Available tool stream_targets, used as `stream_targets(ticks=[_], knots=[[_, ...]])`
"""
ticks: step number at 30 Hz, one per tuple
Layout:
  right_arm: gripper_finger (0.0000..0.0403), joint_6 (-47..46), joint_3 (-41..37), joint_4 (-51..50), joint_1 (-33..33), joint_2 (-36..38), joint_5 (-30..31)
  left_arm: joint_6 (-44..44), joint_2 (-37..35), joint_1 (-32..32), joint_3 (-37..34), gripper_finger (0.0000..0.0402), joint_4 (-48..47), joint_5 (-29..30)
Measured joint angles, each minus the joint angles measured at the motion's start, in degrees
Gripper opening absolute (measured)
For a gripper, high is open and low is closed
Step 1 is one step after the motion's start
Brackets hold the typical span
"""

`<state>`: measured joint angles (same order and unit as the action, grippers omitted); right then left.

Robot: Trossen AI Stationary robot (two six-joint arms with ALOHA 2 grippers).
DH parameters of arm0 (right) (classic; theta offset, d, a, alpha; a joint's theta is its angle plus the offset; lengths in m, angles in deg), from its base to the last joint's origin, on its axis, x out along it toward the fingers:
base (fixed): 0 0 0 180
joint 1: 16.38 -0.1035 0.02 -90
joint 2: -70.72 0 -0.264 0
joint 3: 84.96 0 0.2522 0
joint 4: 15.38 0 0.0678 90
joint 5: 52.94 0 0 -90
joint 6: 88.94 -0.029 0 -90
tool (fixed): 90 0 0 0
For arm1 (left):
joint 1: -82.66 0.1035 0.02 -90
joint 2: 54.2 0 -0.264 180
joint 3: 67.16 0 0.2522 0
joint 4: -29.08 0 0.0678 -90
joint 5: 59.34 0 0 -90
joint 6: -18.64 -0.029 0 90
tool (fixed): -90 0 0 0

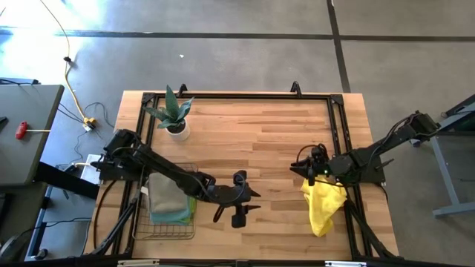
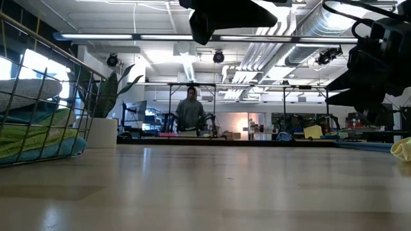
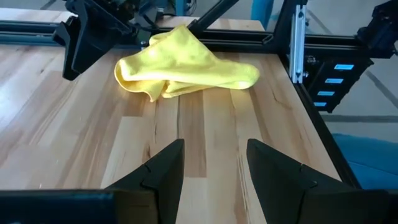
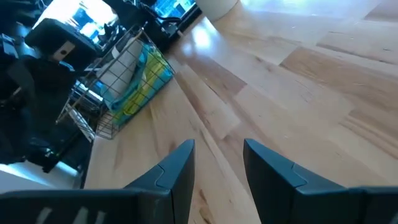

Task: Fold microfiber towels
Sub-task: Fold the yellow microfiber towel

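Soft yellow cloth [image 3: 186, 65], smooth wood table [image 3: 205, 137]

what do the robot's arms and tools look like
Both arms are dark, nearly black, built of slim jointed links with black cables along them. The left tool and right tool each end in two dark, flat, wedge-shaped fingers. Pale stripe markings visible on the right tool.

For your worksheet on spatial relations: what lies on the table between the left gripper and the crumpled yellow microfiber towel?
Only bare wooden tabletop separates the left gripper from the crumpled yellow microfiber towel, shown clearly in the left wrist view.
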<state>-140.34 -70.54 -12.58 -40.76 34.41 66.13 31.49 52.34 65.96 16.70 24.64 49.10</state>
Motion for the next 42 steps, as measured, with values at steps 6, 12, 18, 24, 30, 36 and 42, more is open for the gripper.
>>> stream_targets(ticks=[6, 12, 18, 24, 30, 36, 42], knots=[[0.0128, -5.63, 0.02, 0.89, 0.00, 0.00, -2.17, -0.27, 0.00, -0.01, 0.00, 0.0163, -0.03, -0.01], [0.0128, -7.46, 0.02, 0.56, 0.11, 0.01, -0.91, -2.06, 0.00, 0.01, 0.00, 0.0163, 0.18, 0.00], [0.0128, -3.03, 0.02, 2.20, 1.76, 0.00, -6.03, -2.08, 0.00, -0.01, 0.00, 0.0163, 0.39, 0.17], [0.0128, 0.68, 0.05, 5.16, 1.16, 0.02, -16.08, -2.00, 0.00, -0.01, 0.00, 0.0163, 0.39, 0.17], [0.0128, 4.26, 5.27, -6.97, 1.11, -0.71, -15.63, -1.98, 0.00, 0.00, 0.00, 0.0163, 0.39, 0.17], [0.0128, 7.60, 18.24, -29.81, 1.25, -5.44, -14.42, -1.49, 0.00, 0.19, 0.00, 0.0163, 0.78, 0.39], [0.0134, -6.01, 27.16, -59.14, 1.30, -9.38, -22.42, -1.01, 0.00, 0.21, 0.00, 0.0163, 0.81, 0.37]])
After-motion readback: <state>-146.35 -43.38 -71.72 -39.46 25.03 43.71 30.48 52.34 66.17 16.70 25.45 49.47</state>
